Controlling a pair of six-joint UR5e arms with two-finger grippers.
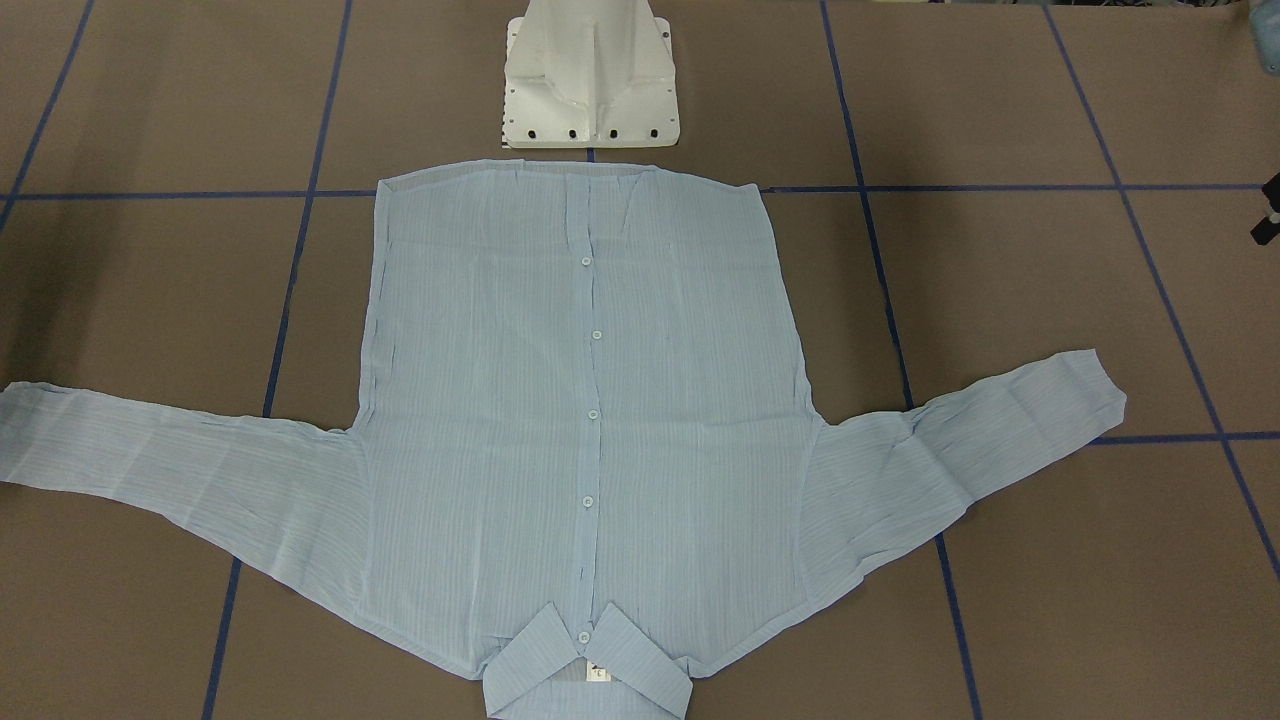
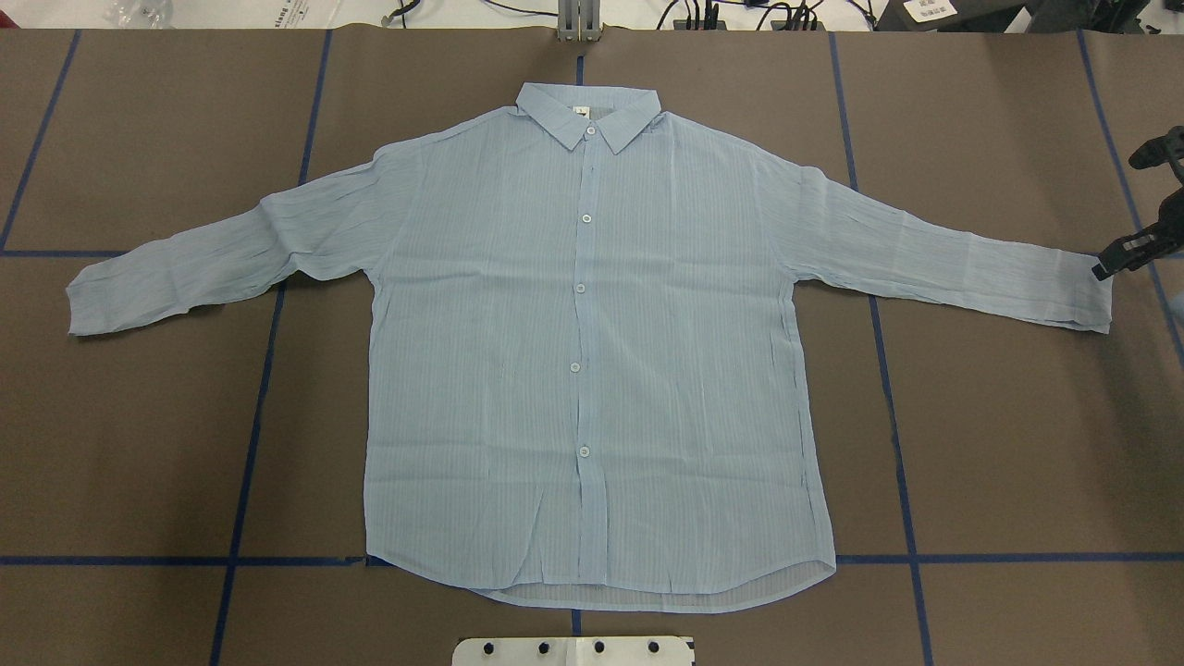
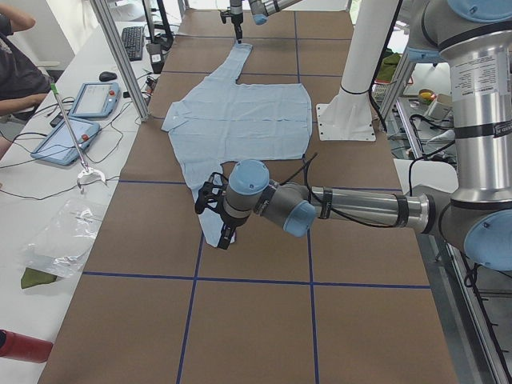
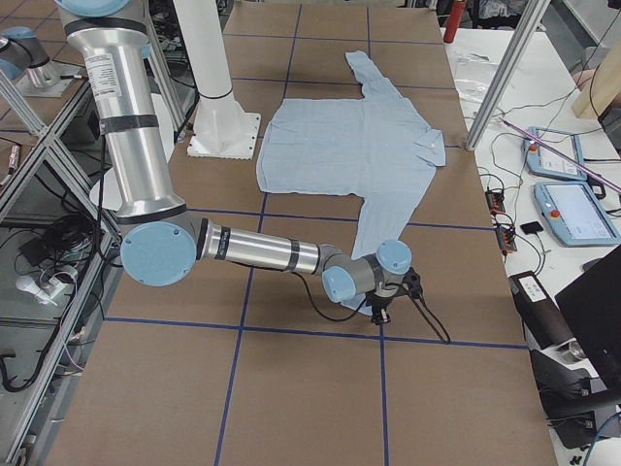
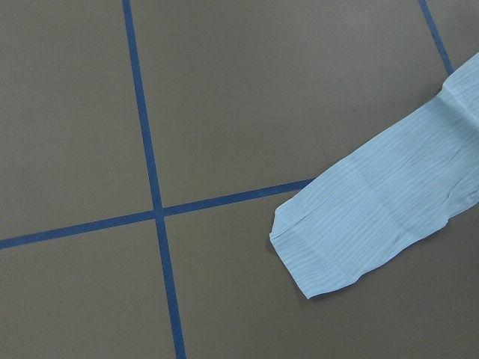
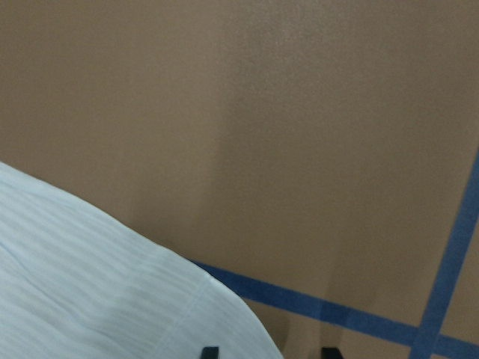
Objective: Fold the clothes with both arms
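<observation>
The light-blue striped shirt [image 2: 583, 351] lies flat and buttoned on the brown table, collar [image 2: 589, 113] away from the robot and both sleeves spread out. My right gripper [image 2: 1105, 268] hangs at the end of the right cuff [image 2: 1082, 291]. In the right wrist view its fingertips [image 6: 209, 351] stand apart, open, at the edge of the cuff [image 6: 90, 284]. My left gripper [image 3: 226, 238] hovers over the left cuff [image 5: 352, 232]. It is open. Its wrist view shows no fingers.
The white pedestal base [image 1: 590, 80] stands just behind the shirt's hem. Blue tape lines [image 2: 264, 370] grid the table. A side table with tablets [image 3: 80, 120], cables and an aluminium post [image 3: 120, 56] runs along the far edge, where a person sits.
</observation>
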